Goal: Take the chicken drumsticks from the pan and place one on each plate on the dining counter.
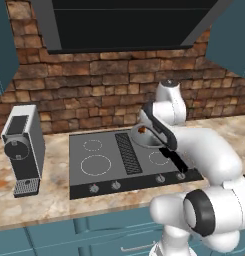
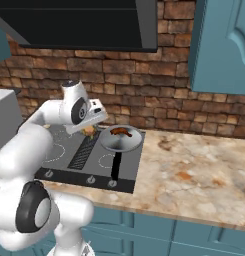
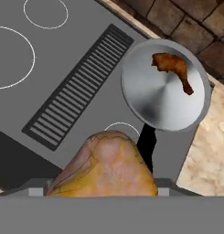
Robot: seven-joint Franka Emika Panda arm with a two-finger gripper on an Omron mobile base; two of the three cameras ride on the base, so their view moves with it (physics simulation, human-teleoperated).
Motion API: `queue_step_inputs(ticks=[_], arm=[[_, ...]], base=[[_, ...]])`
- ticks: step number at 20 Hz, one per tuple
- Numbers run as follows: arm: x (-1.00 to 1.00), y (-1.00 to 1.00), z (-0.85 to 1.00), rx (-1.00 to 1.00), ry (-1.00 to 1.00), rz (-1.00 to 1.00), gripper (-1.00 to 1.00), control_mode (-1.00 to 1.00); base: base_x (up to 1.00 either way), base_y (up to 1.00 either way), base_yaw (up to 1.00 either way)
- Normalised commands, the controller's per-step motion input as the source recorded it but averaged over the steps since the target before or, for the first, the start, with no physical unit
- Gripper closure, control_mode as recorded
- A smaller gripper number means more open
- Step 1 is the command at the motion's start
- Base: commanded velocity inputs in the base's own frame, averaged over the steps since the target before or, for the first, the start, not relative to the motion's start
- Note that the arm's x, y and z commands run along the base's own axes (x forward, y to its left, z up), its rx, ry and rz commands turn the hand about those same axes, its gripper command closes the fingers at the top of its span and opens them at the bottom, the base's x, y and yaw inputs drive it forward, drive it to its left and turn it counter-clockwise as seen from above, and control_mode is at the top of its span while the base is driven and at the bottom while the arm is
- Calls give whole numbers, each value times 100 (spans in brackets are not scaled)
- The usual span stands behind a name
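Note:
My gripper (image 2: 89, 129) is shut on a golden-brown chicken drumstick (image 3: 106, 167), raised above the stovetop just left of the pan. The drumstick bulks large at the bottom of the hand view, between my fingertips. The grey pan (image 3: 163, 91) sits on the stovetop's right rear burner, its black handle (image 2: 115, 167) pointing toward me. One darker brown drumstick (image 3: 173, 68) lies in it near the far rim, also seen in the right base view (image 2: 121, 132). In the left base view my hand covers much of the pan (image 1: 139, 141). The plates and the dining counter are out of view.
The black stovetop (image 1: 101, 162) has a centre vent grille (image 3: 77, 89) and front knobs. A grey coffee machine (image 1: 24, 150) stands on the counter at left. Marble counter (image 2: 194, 170) stretches to the right. A range hood (image 1: 124, 25) and teal cabinets (image 2: 224, 45) hang overhead.

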Motion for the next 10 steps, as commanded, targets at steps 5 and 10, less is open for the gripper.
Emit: queue_step_inputs(ticks=[5,10], arm=[[-51,72,15,-38,0,0,100,-100],[0,0,0,0,0,0,100,100]], base=[[0,0,0],[-67,11,0]])
